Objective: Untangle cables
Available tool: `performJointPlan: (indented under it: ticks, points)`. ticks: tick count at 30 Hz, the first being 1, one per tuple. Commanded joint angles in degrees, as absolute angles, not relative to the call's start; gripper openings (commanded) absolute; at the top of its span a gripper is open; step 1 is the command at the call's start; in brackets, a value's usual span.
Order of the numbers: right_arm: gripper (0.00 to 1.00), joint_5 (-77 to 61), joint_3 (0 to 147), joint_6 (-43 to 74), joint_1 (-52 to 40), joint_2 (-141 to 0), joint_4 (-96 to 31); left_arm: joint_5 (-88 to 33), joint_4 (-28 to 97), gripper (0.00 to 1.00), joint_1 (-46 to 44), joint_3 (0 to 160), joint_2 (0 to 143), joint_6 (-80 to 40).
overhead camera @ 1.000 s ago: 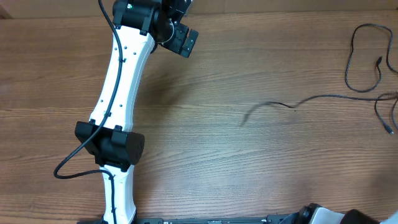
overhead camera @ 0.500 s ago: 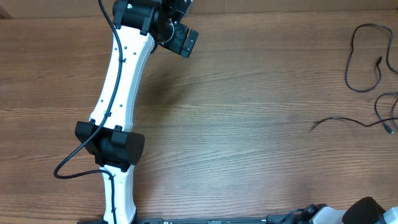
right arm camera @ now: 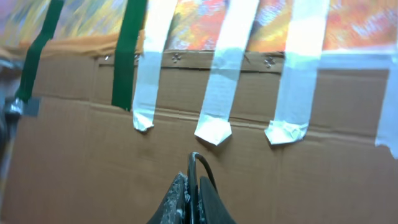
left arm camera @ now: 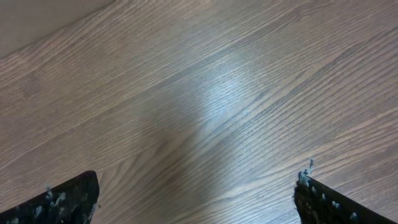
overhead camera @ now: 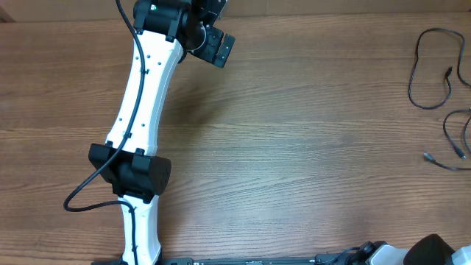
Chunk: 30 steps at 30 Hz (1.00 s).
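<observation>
Cables [overhead camera: 423, 70] lie loose at three o'clock overhead, well apart from the left gripper [overhead camera: 215, 46] at eleven. Left wrist: fingers [left arm camera: 62, 202] spread wide over bare table [left arm camera: 205, 93]. Right wrist: right gripper [right arm camera: 189, 186] clenched on a cable strand [right arm camera: 198, 163] pointing toward twelve, so this arm looks nearer.

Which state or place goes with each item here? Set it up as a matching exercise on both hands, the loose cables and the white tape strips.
Items:
1. left hand
2. right hand
3. loose cables
4. white tape strips

States or places:
A. shut on a thin black cable
B. far right of the overhead view
C. open over the bare wooden tabletop
D. stuck on cardboard

Pairs: 1-C, 2-A, 3-B, 4-D
</observation>
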State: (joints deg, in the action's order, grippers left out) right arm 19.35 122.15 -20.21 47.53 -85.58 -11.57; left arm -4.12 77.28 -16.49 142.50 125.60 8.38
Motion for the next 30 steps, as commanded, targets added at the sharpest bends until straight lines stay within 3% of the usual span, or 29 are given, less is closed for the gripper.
performJointPlan:
  ticks: [1,7,12,19,25,30]
  points:
    - [0.04,16.3,121.4,-26.6,47.3,-86.4,-10.4,-4.8,75.9,1.0,-16.6,142.6,125.3,7.0]
    - [0.04,8.2,121.1,-33.2,46.9,-86.5,-7.1,-4.8,74.6,1.0,-16.6,142.6,125.3,7.0]
    - [0.04,14.9,120.9,-33.1,48.7,-87.5,-13.5,-4.7,74.8,1.0,-16.6,142.6,125.3,7.0]
    - [0.04,24.3,112.0,-23.7,58.0,-88.4,-16.8,-4.5,74.9,1.0,-16.5,142.6,125.3,7.0]
    - [0.04,11.2,105.9,-19.0,59.7,-88.6,-23.0,-4.5,74.2,1.0,-16.5,142.6,125.3,7.0]
    - [0.04,3.5,98.0,-1.2,59.4,-91.8,-29.5,-4.6,74.7,1.0,-16.5,142.6,125.3,6.1]
